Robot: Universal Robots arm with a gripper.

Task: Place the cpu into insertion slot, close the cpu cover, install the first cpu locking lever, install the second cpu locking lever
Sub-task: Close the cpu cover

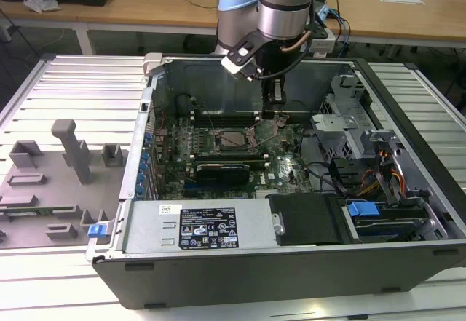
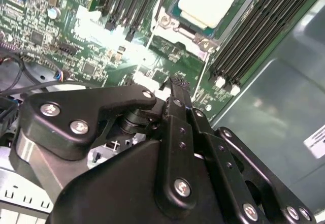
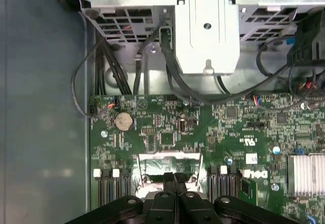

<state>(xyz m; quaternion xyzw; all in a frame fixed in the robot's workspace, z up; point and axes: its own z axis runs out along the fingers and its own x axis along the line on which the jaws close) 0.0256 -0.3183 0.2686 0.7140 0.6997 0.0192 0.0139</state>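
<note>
Across the exterior view from its left: one cpu [image 1: 234, 140] sits in the one insertion slot [image 1: 219, 136], and the one cpu cover [image 2: 169, 30] stands open to the right of it. Just to that view's right, my single gripper [image 1: 274, 114] hangs low over the motherboard [image 1: 287, 167], fingers pinched together with nothing visible between them. I make out what looks like one thin lever rod [image 2: 205, 76]; I cannot tell a second. My worry is the tips skidding off it and gouging the board.
</note>
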